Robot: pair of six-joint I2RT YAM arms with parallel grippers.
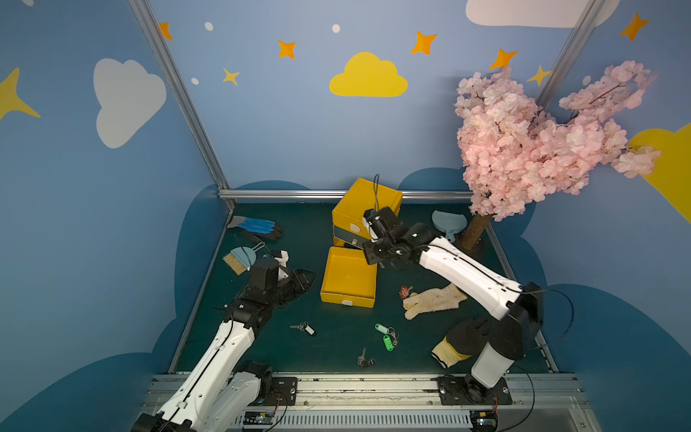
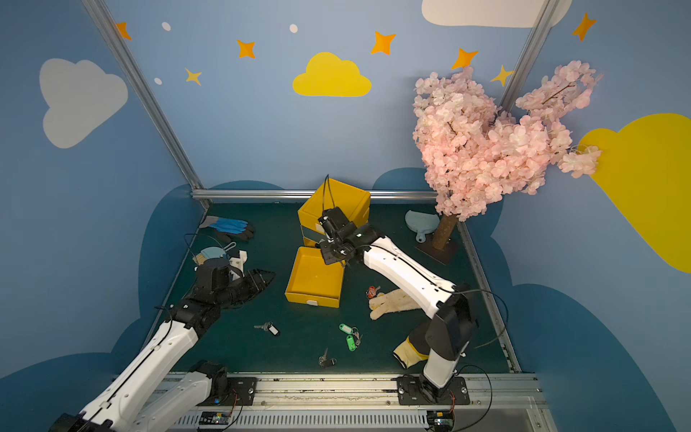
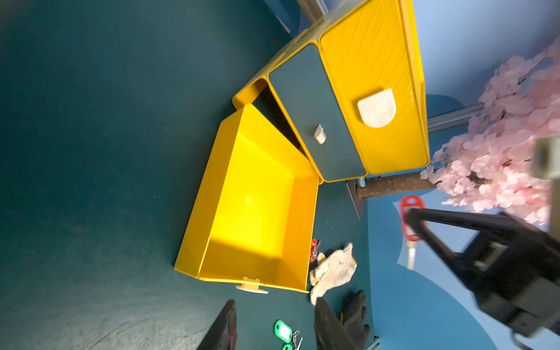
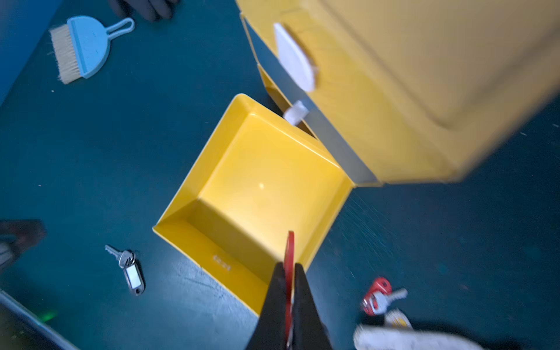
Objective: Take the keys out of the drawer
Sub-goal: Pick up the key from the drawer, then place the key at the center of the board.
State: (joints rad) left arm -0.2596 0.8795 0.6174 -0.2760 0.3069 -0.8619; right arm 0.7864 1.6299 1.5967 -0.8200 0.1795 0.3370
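Observation:
The yellow drawer (image 1: 347, 278) lies pulled out on the green table and its inside (image 4: 260, 185) is bare. My right gripper (image 4: 289, 268) is shut on the red tag (image 3: 409, 212) of a bunch of keys, and hangs above the drawer's right edge (image 1: 381, 264). A silver key dangles under that tag. More keys lie on the table: a black-and-white tagged bunch (image 1: 306, 328), a green tagged bunch (image 1: 385, 336), a black bunch (image 1: 365, 361) and a red-orange bunch (image 1: 405, 291). My left gripper (image 3: 276, 303) stands open left of the drawer (image 1: 306, 276), holding nothing.
The yellow drawer cabinet (image 1: 368, 209) stands behind the drawer. A cream glove (image 1: 433, 301) and a black-and-yellow glove (image 1: 460, 340) lie at the right, a blue glove (image 1: 258, 226) and a brush (image 1: 239, 258) at the left. A dustpan (image 1: 448, 222) and a pink tree (image 1: 523, 149) stand back right.

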